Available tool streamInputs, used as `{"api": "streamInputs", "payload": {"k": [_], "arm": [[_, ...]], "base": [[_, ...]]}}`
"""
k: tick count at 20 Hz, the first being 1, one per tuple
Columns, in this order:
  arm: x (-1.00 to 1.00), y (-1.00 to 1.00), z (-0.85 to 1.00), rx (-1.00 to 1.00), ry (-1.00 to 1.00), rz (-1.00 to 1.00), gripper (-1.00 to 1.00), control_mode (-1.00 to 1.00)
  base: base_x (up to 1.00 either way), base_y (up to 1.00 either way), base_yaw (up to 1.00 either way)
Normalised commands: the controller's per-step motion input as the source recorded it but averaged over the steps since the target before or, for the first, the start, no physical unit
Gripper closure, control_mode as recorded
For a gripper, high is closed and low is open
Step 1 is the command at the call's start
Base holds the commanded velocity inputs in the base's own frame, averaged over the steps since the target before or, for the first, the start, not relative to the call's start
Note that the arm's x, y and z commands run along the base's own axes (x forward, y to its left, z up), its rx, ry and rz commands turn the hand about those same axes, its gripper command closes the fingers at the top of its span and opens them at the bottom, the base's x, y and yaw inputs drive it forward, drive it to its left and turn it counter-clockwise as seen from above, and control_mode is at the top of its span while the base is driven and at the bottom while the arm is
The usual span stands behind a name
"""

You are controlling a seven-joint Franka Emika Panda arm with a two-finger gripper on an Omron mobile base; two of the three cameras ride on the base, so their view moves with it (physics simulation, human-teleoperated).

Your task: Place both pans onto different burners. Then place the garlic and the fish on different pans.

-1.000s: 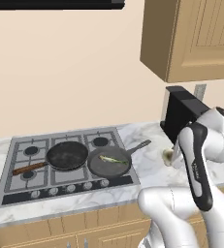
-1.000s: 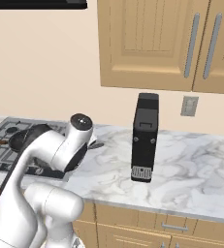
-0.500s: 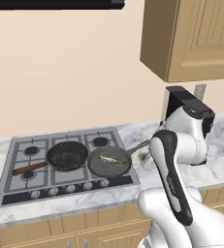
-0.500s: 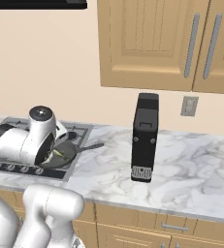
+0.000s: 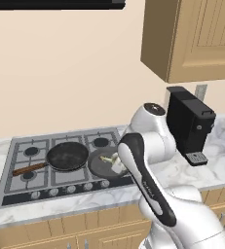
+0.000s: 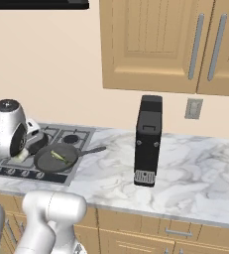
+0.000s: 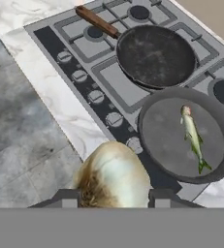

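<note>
The white arm [image 5: 148, 180] rises from the base, bends sharply at the elbow and folds back over itself — its upper links cross in front of the cooktop area in the left base view. In the right base view the wrist and hand [image 6: 9, 135] sit low at the far left, directed downward. In the hand view the gripper [image 7: 114, 196] has both dark fingertips [image 7: 67, 197] pressed against the sides of the garlic [image 7: 114, 177] — jaws partly closed, the bulb clamped between them.
</note>
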Motion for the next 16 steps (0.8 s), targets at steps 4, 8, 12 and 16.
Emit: {"api": "streamInputs", "payload": {"k": [4, 8, 12, 16], "arm": [[0.12, 0.86, 0.07, -0.01, 0.07, 0.00, 1.00, -1.00], [0.15, 0.80, 0.00, -0.01, 0.02, -0.01, 1.00, -1.00], [0.18, 0.59, -0.02, -0.02, 0.00, -0.05, 1.00, -1.00], [0.19, 0.32, -0.01, -0.04, -0.01, -0.08, 1.00, -1.00]], "base": [[0.00, 0.00, 0.00], [0.00, 0.00, 0.00], [0.00, 0.00, 0.00], [0.00, 0.00, 0.00]]}}
